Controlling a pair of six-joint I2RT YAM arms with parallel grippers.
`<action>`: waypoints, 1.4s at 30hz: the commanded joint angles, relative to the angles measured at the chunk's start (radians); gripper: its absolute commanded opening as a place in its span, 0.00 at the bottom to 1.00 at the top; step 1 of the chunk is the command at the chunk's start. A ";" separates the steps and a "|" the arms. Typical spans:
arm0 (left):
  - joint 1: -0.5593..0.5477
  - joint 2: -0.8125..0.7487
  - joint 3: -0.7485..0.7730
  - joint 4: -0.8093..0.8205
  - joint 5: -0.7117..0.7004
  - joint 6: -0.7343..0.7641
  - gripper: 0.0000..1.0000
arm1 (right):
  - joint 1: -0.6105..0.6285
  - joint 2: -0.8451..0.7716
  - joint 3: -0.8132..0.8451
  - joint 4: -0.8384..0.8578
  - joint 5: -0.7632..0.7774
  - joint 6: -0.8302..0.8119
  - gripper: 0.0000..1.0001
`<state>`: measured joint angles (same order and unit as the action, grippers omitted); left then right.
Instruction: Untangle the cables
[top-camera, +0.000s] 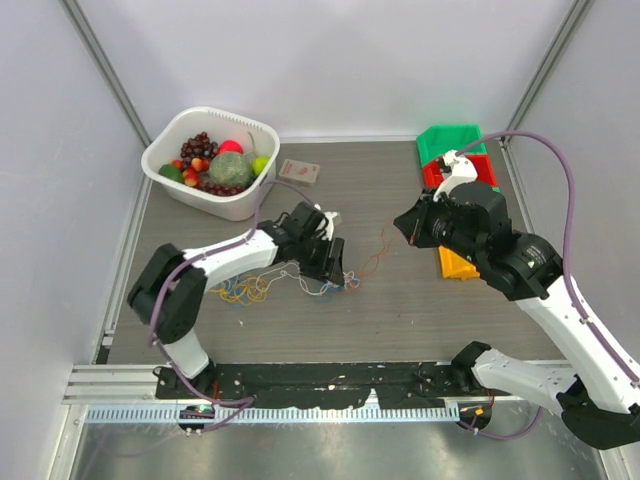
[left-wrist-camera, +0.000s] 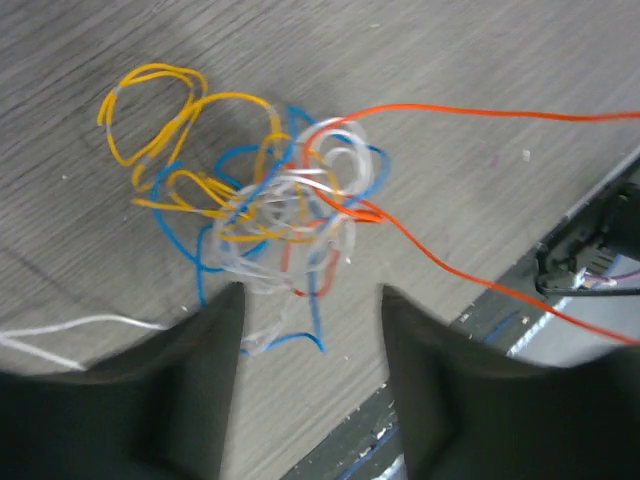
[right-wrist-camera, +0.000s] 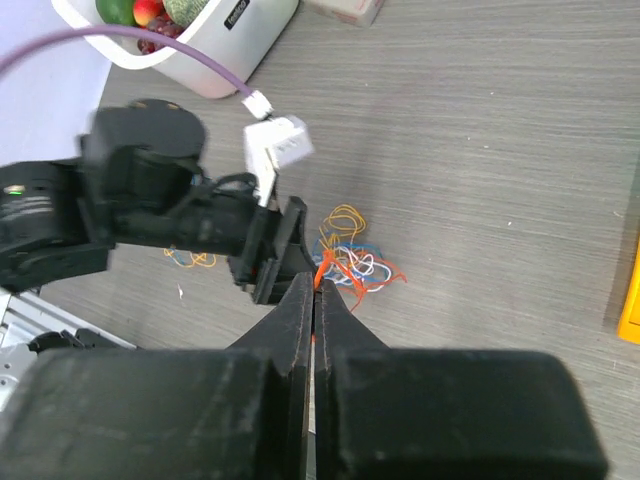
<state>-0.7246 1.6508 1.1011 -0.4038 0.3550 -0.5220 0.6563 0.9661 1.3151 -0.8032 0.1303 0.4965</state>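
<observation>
Above the tangled cables (left-wrist-camera: 285, 205), the left gripper (left-wrist-camera: 310, 292) is hovering with fingers apart; at 2 o'clock, the right gripper (right-wrist-camera: 314, 282) is pinching the red-orange cable (left-wrist-camera: 480, 112).

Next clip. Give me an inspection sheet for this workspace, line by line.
Surface: grey wood-grain table.
Job's things: tangle of yellow, blue and white cables lying on the table; red-orange cable runs out of it, stretched.
Clutter: white basin holding fruit; small card; green bin, red bin, yellow bin.
Grippers: left gripper jaws open over the tangle, holding nothing; right gripper jaws shut on the red-orange cable.
Cables: purple-grey hoses, one along each arm.
Surroundings: white walls; metal rail at the near edge.
</observation>
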 joint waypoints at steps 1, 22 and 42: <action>-0.004 0.093 0.049 0.016 0.022 0.005 0.45 | -0.001 -0.024 0.079 0.016 0.060 0.007 0.01; 0.336 -0.457 -0.336 -0.230 -0.490 0.013 0.00 | 0.000 -0.118 0.415 0.259 0.282 -0.151 0.01; 0.363 -0.574 -0.190 -0.273 -0.146 -0.067 0.36 | -0.003 0.112 0.251 0.067 0.407 -0.154 0.01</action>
<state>-0.3649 1.0725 0.8680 -0.6743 0.1181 -0.5682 0.6563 1.0351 1.4921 -0.7071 0.4519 0.3714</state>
